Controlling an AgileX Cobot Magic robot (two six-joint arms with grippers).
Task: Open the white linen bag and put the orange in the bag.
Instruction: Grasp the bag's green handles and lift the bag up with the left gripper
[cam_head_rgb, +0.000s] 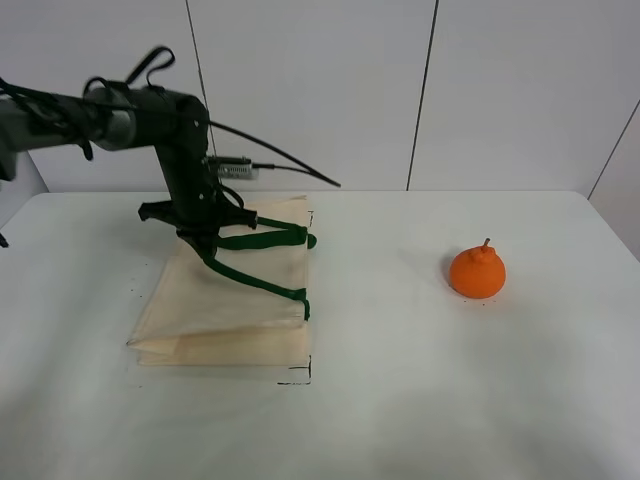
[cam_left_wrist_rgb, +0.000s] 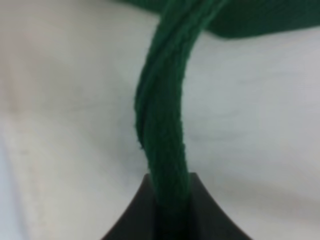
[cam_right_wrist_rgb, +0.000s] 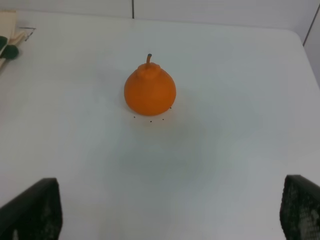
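Observation:
The white linen bag (cam_head_rgb: 235, 300) lies on the table at the left, its top layer lifted a little. My left gripper (cam_head_rgb: 200, 240) stands over its far part, shut on one dark green strap handle (cam_head_rgb: 255, 283). In the left wrist view the strap (cam_left_wrist_rgb: 162, 125) runs into the closed jaws of the left gripper (cam_left_wrist_rgb: 170, 210), with the bag cloth (cam_left_wrist_rgb: 75, 100) behind. The orange (cam_head_rgb: 477, 272) sits upright on the table at the right. In the right wrist view the orange (cam_right_wrist_rgb: 150, 90) lies ahead of my open, empty right gripper (cam_right_wrist_rgb: 165, 210). The right arm is out of the exterior view.
The white table (cam_head_rgb: 400, 400) carries black corner marks (cam_head_rgb: 300, 378) by the bag's near right corner. A corner of the bag (cam_right_wrist_rgb: 7, 25) shows at the edge of the right wrist view. A wall stands behind the table's far edge.

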